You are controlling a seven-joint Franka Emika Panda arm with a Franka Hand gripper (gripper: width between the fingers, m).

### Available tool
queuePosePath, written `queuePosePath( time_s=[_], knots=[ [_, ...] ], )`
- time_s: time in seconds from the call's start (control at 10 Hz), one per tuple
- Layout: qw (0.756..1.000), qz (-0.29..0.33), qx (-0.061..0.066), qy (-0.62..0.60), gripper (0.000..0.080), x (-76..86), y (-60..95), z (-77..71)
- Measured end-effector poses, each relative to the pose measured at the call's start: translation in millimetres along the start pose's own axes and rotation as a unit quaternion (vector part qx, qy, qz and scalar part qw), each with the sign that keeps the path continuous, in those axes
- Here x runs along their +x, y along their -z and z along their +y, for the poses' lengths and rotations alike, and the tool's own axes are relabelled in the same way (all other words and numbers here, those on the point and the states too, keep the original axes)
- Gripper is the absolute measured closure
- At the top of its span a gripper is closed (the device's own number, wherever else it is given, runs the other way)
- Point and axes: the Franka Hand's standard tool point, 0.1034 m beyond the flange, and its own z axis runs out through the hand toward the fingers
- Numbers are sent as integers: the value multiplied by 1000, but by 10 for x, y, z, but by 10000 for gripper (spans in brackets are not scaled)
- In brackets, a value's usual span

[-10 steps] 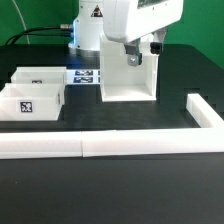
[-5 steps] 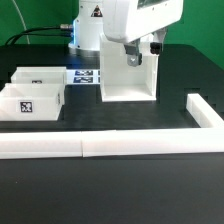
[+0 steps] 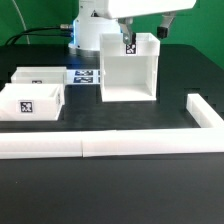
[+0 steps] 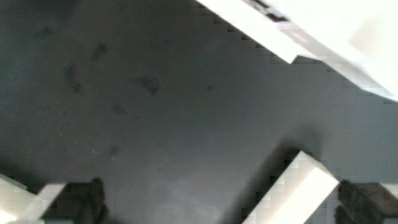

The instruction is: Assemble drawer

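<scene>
The drawer's tall white shell stands upright behind the middle of the table, open toward the camera, with a square tag near its top. Two small open-top trays lie at the exterior view's left, the near one showing its tag and the far one behind it. My gripper hangs by the shell's top at the frame's top edge, mostly cut off. In the wrist view the gripper is open, its dark fingertips wide apart. A white edge lies below, between the fingertips; nothing is held.
The long low white border wall runs along the front and turns back at the exterior view's right. The marker board lies between the far tray and the shell. The robot's base stands behind.
My gripper has shifted a little and is still by the shell's top. The shell now shows whole and has not moved. The trays are unchanged.
</scene>
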Motion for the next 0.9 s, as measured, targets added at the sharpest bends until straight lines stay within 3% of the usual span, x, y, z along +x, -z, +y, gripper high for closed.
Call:
queuePosePath(
  time_s=[0.4, 0.6, 0.7, 0.9],
  knots=[
    [999, 0, 2, -37, 150, -44, 7, -28],
    [991, -7, -1, -136, 150, -317, 77, -209],
    [985, -13, -2, -171, 150, -368, 85, -300],
    [979, -23, 19, -199, 150, -452, 77, -403]
  ],
)
